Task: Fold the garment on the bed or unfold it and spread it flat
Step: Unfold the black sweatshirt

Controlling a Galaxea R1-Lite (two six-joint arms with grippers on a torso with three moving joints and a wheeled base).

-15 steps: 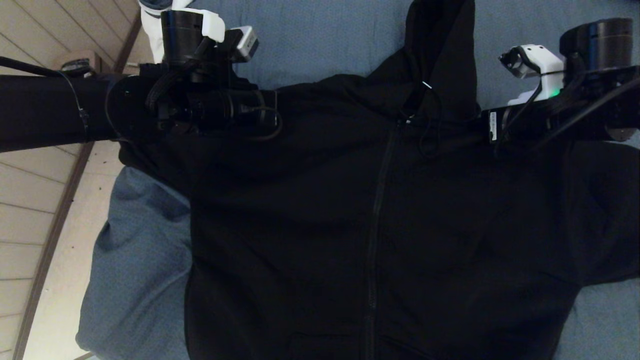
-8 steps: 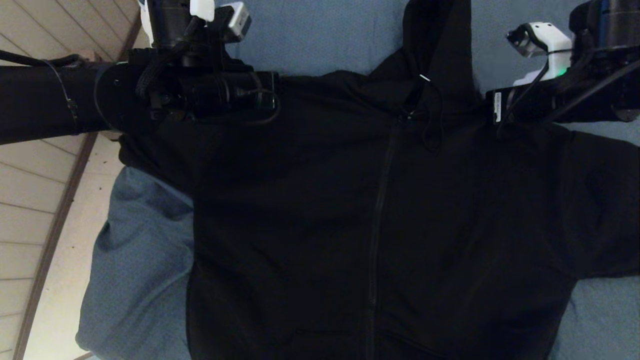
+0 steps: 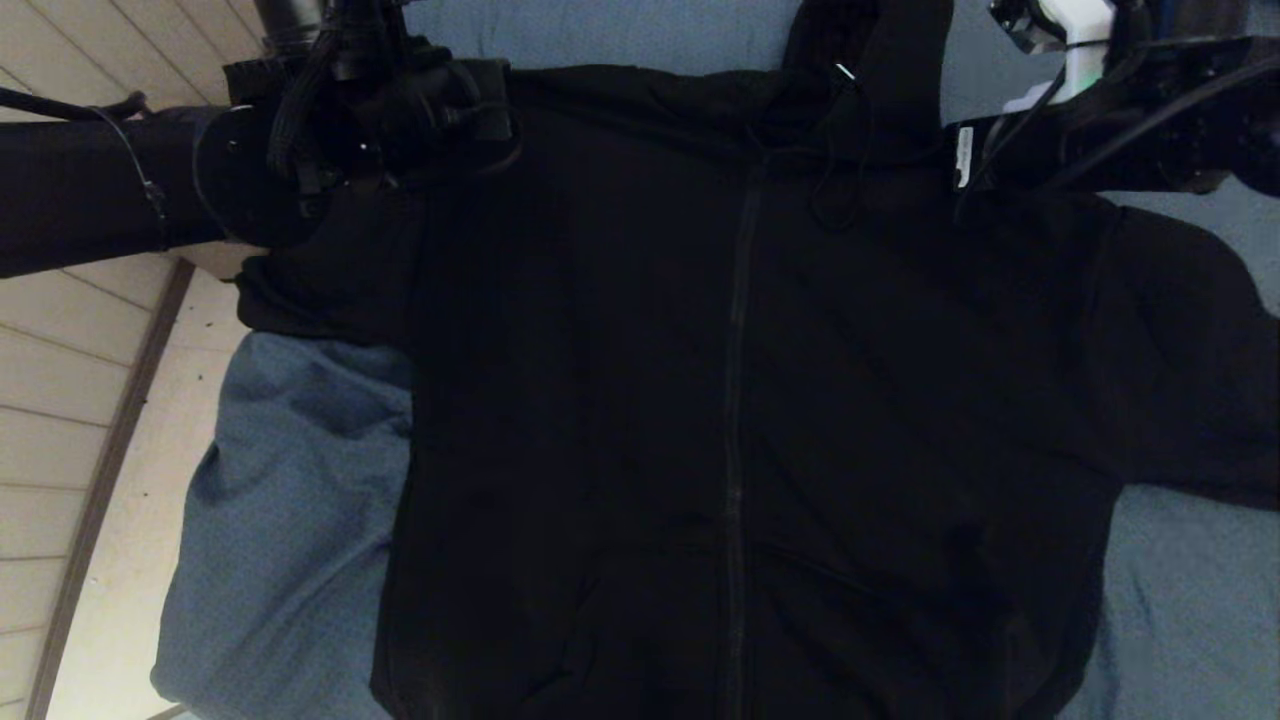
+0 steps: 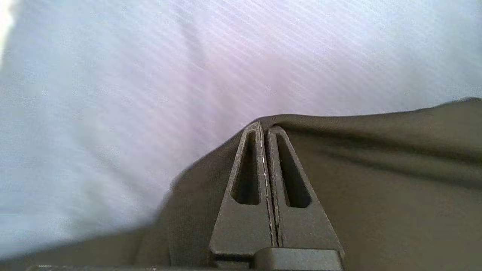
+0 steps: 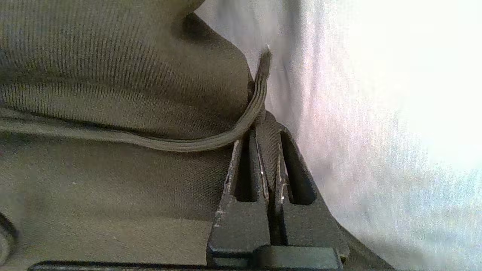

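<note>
Here the black zip-front hoodie (image 3: pixel 740 400) lies face up on the blue-grey bed sheet (image 3: pixel 290 520), its zipper (image 3: pixel 735 400) running along its long axis from the hood at the far side of the head view down toward the robot, so the length of the garment lies between the grippers and the robot's body. One sleeve lies bunched on the bed near the left shoulder; the other spreads out to the right on the sheet. Both grippers sit at the far end, one at each shoulder either side of the hood. The left gripper (image 4: pixel 266 130) has its jaws pressed together on a raised ridge of fabric at the left shoulder edge, with bare sheet just beyond. The right gripper (image 5: pixel 265 130) is likewise clamped on a pinch of cloth at the right shoulder, just beside a thick seam or cord that curves past its tip. With both shoulders pinched and the body reading smooth, I judge this a two-handed tug to draw the hoodie flat along the zipper's line.
</note>
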